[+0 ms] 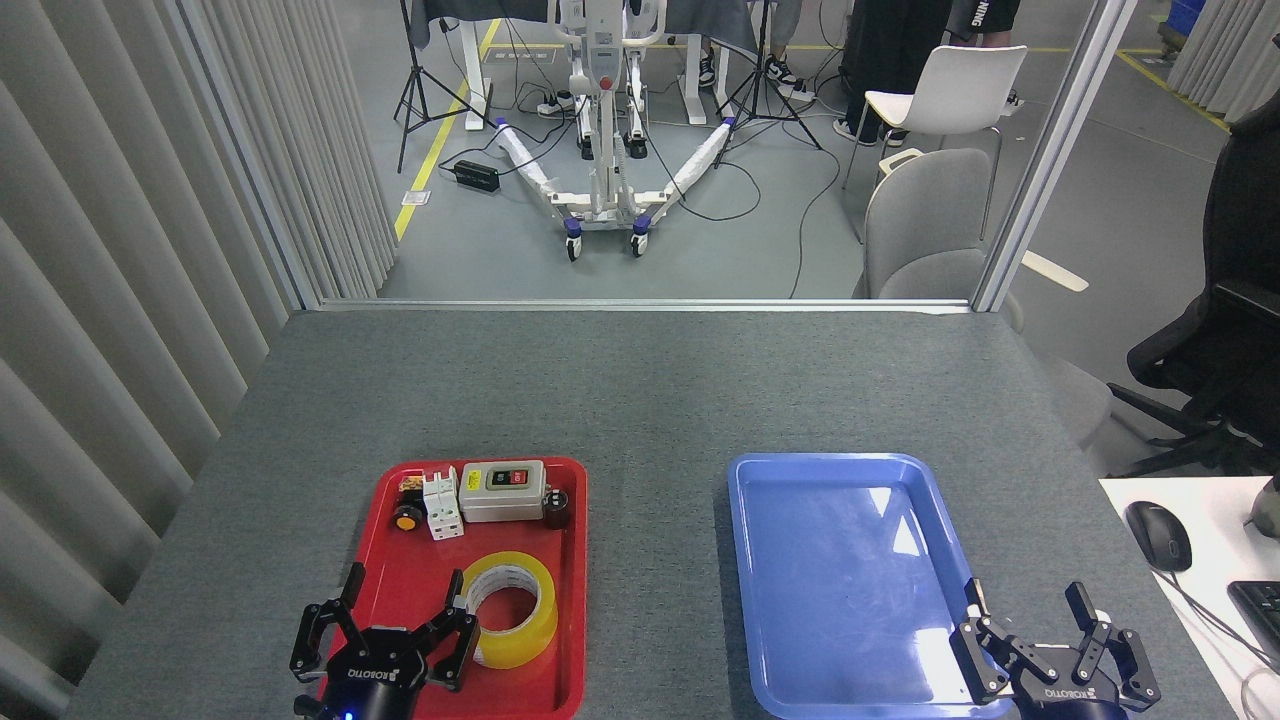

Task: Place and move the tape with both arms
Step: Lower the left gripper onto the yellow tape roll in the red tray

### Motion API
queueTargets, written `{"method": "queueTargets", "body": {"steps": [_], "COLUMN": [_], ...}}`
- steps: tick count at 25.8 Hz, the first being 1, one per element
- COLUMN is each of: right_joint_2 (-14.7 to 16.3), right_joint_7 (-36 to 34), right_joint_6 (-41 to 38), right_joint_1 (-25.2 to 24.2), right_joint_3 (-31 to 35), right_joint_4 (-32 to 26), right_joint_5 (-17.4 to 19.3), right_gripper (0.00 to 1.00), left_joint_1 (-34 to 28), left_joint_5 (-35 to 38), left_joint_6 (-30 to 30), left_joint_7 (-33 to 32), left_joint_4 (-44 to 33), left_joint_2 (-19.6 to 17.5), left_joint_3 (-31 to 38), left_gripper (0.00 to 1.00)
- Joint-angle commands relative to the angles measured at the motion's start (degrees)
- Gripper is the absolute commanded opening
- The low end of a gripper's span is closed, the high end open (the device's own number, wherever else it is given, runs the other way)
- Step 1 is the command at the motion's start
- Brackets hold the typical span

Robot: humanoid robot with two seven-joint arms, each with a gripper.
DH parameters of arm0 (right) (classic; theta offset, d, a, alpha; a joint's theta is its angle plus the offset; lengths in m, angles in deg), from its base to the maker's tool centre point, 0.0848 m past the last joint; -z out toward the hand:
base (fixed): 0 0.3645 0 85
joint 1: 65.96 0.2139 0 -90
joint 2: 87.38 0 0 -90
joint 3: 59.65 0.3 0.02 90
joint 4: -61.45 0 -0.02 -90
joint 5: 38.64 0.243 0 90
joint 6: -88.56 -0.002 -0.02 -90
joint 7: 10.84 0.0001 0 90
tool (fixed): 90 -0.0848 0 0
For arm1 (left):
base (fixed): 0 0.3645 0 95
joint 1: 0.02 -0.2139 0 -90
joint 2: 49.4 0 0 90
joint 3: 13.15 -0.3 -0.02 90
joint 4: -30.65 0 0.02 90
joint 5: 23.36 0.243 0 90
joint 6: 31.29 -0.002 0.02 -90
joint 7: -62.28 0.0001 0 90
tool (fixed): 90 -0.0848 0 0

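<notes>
The tape (512,607), a yellow translucent roll with a white printed core, lies flat in the near part of the red tray (570,590). My left gripper (385,632) hovers at the tray's near left, open, its right fingers just beside the roll's left edge and holding nothing. My right gripper (1050,640) stands open at the near right corner of the blue tray (840,580), with nothing between its fingers. The blue tray holds nothing.
At the far end of the red tray sit a grey switch box (503,491), a white breaker (441,507), an orange-and-black button (407,517) and a dark cylinder (556,506). A white desk with a mouse (1158,535) borders the table's right. Chairs stand beyond the far edge.
</notes>
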Motion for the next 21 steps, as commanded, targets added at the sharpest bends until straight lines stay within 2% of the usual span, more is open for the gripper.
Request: {"method": "queueTargets", "body": {"steps": [1,9,14,16,19,21], "right_joint_2": [0.15,0.5,0.68,0.85,0.94,1.47], "right_joint_7": [0.28,0.28,0.28,0.37,0.46,0.46], "right_joint_6": [1.75,-1.07,-1.15,-1.51,-2.56,-3.18], "right_joint_1": [0.14,-0.12,-0.03,-0.03,-0.03,-0.03], "right_joint_3": [-0.19,-1.68,-1.68,-1.68,-1.68,-1.68], "right_joint_4": [0.0,0.09,0.01,0.01,0.0,0.0], "right_joint_5": [3.75,3.49,3.32,3.23,3.14,2.7], "right_gripper": [1.0,1.0,1.0,1.0,1.0,1.0], "left_joint_1": [0.25,1.22,1.92,2.18,3.32,4.12], "left_joint_5": [-0.93,-1.2,-1.29,-1.29,-1.29,-1.99], "left_joint_6": [0.19,0.19,0.19,0.19,0.01,-0.52], "left_joint_7": [-0.66,-3.56,-5.84,-11.55,-26.41,-33.97], "left_joint_4": [0.02,0.64,-1.82,-2.7,-3.41,-4.28], "left_joint_2": [0.07,0.07,-0.02,-0.55,-0.63,-0.72], "left_joint_3": [-0.14,-0.49,-1.98,-2.16,-2.34,-2.34], "left_gripper": [1.0,1.0,1.0,1.0,1.0,1.0]}}
